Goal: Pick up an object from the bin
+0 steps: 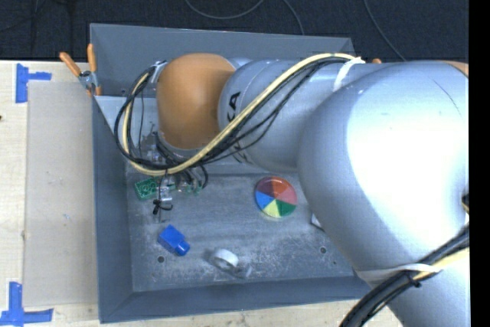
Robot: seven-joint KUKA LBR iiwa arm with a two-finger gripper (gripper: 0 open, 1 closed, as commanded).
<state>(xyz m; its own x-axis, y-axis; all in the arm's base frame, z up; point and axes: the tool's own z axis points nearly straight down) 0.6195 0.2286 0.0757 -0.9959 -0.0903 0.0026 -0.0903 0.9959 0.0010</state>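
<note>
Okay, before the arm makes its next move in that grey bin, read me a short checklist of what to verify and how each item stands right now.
1. Placement: the gripper sits low at the left of the grey metal bin, beside the small blue plastic block, not over it: not ok for a grasp.
2. Anything held: cannot tell.
3. Blue block lies alone, free of neighbours: ok.
4. Round disc with coloured segments lies apart, to the right: ok.
5. Small whitish piece near the front wall, apart: ok.
6. Green bits at the gripper, loose or robot part: cannot tell.
</note>
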